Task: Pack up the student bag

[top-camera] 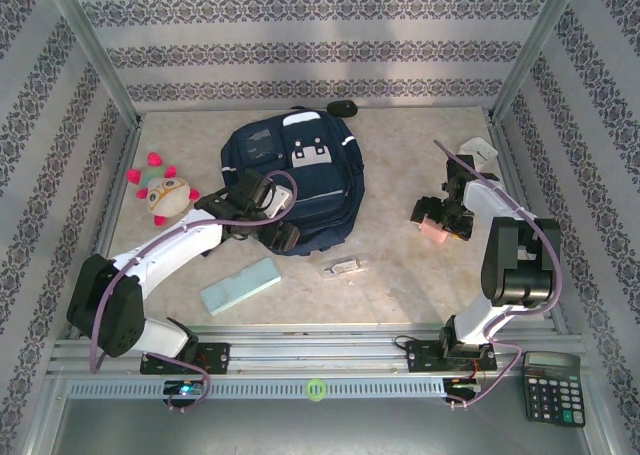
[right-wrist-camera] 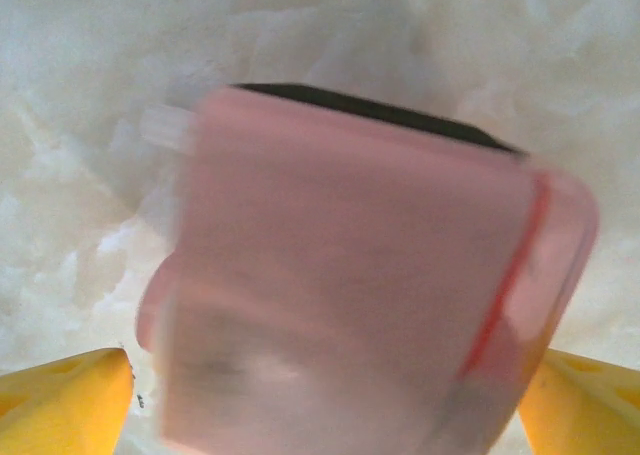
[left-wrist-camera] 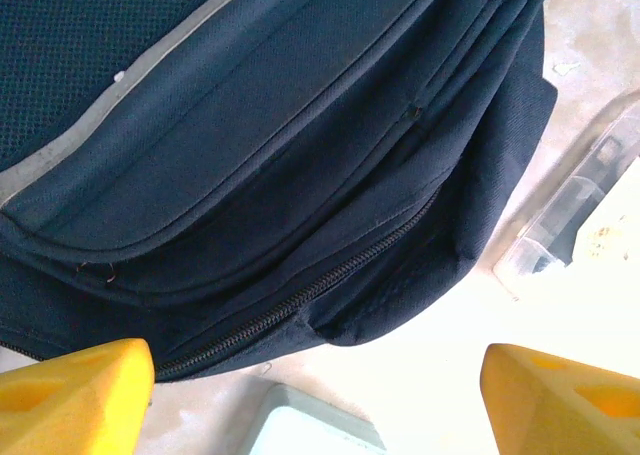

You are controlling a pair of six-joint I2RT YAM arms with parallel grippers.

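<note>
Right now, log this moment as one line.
left gripper: open, empty, at student bag zipper edge | right gripper: open, straddling blurred pink case | plush toy, mint box: on table

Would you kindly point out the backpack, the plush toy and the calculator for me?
backpack (top-camera: 325, 200): top external view, on its navy front panel.
plush toy (top-camera: 172, 198): top external view, on its round face.
calculator (top-camera: 553, 395): top external view, on its keypad.
</note>
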